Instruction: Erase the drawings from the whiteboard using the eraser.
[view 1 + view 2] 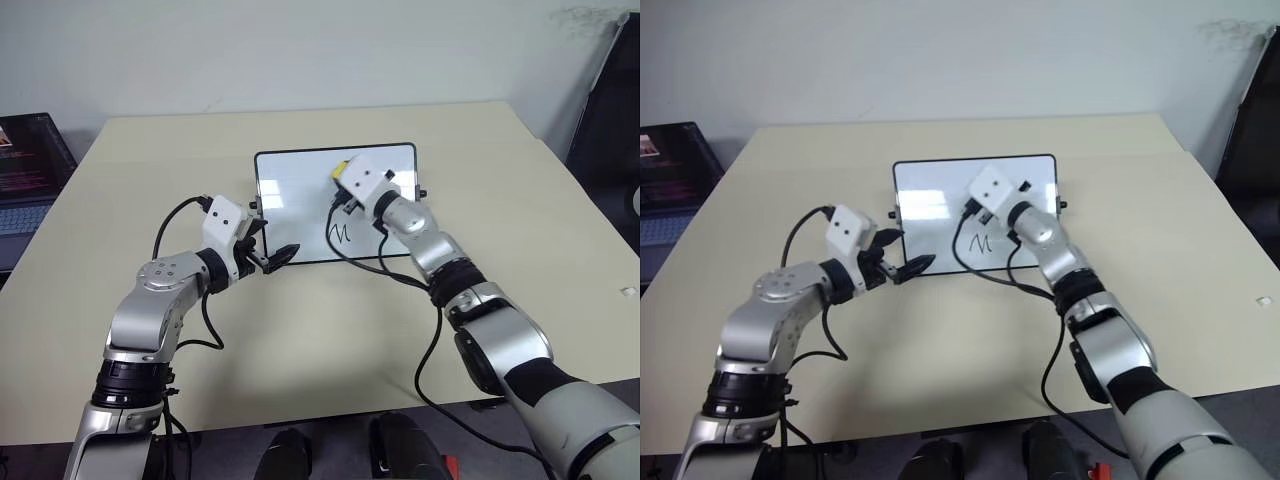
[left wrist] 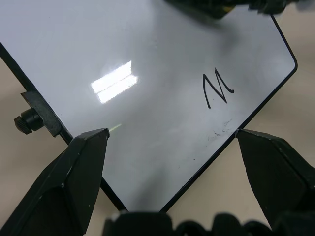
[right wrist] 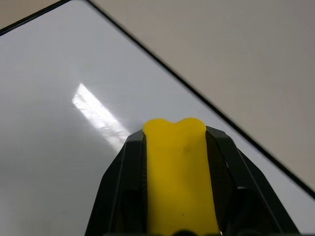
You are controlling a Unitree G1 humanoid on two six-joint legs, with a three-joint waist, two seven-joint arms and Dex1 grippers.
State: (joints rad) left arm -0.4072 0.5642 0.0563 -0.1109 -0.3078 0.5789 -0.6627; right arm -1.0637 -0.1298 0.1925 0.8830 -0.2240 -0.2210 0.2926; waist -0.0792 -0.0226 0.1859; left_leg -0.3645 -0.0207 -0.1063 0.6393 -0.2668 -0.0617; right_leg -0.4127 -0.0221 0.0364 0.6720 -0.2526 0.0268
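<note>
Frame centre: right claw (image 3: 177, 187) clamped on soft, light eraser (image 3: 178, 177), squeezed mid-length, over slick whiteboard (image 1: 290, 200); left claw (image 2: 172, 182) apart.

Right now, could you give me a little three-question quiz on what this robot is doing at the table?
1. True or false: the small yellow oblong eraser is clamped in the right gripper.
2. Which black marker drawing shows on the glossy white black-framed whiteboard? A) a circle B) an M-like zigzag C) a star
3. Fill in: the left gripper, open, sits at the board's near ____ corner.

Key: 1 true; 2 B; 3 left.
</note>
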